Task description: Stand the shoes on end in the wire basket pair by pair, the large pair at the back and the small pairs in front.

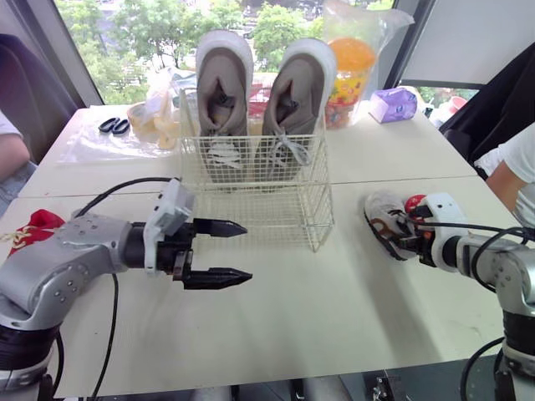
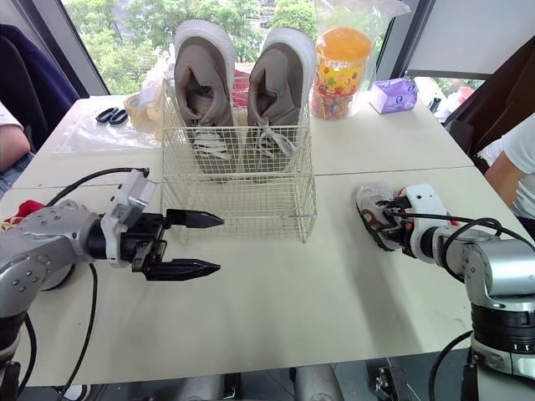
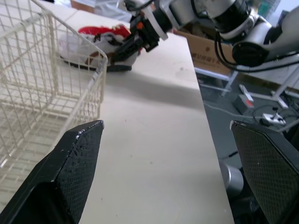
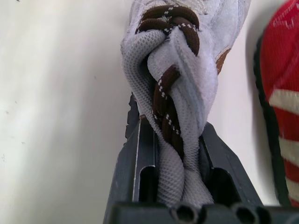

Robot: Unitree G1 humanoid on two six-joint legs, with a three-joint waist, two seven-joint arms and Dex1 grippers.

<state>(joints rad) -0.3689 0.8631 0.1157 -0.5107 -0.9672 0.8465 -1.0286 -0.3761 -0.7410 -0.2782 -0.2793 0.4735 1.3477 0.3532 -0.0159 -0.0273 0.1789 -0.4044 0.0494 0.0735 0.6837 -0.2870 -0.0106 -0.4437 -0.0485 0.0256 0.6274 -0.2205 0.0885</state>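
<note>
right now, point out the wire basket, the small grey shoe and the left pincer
wire basket (image 1: 267, 219), left eye view, front mesh wall
small grey shoe (image 1: 380, 210), left eye view, its grey upper
left pincer (image 1: 247, 251), left eye view, midway between its fingertips

The white wire basket (image 1: 251, 196) stands mid-way across the pale tabletop (image 1: 334, 301). In its rear half a pair of large beige suede shoes (image 1: 223, 92) stands on end, side by side. Right of the basket lies a small white shoe with brown laces (image 1: 383, 215), the right gripper (image 1: 403, 240) clamped on it. A small red shoe (image 1: 414, 202) lies just beside it, on the side away from the basket. Before the basket's front-left corner the left gripper (image 1: 247, 251) hangs, fingers apart. Behind the basket, black-handled scissors (image 1: 114, 126) lie to the left, and an orange-lidded clear jar (image 1: 349, 71) stands to the right.
</note>
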